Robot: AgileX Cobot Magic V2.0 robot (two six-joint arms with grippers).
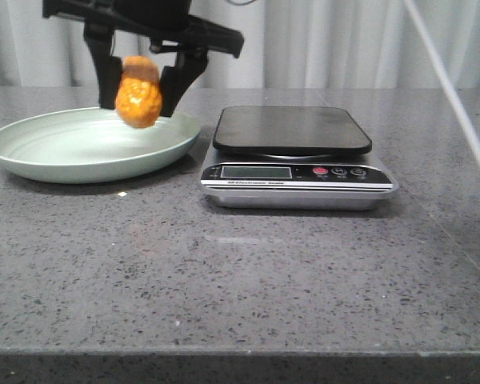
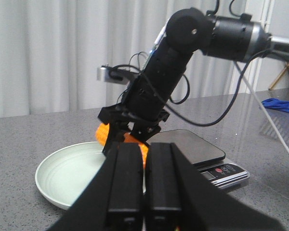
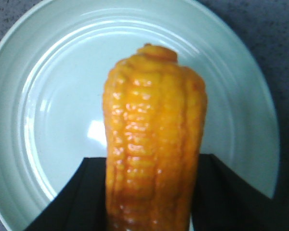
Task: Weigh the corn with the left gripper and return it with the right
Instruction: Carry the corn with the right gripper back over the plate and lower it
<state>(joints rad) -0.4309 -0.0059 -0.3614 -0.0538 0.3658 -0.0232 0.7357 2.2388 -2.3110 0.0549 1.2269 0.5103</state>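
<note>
The corn (image 1: 138, 94), a stubby glossy orange-yellow cob, hangs end-down just above the pale green plate (image 1: 32, 152). My right gripper (image 1: 142, 100) is shut on it, one black finger on each side. The right wrist view shows the corn (image 3: 154, 144) filling the gap of the right gripper (image 3: 149, 192), with the plate (image 3: 53, 72) below. In the left wrist view my left gripper (image 2: 145, 154) is shut and empty, well back from the plate (image 2: 62, 178). It faces the right gripper (image 2: 127, 139) and the corn (image 2: 102, 132). The left gripper does not appear in the front view.
A digital kitchen scale (image 1: 292, 132) with a dark platform stands right of the plate, its platform bare; it also shows as the scale (image 2: 192, 144). A white cable (image 1: 456, 104) slants across the right side. A blue cloth (image 2: 282, 105) lies far off.
</note>
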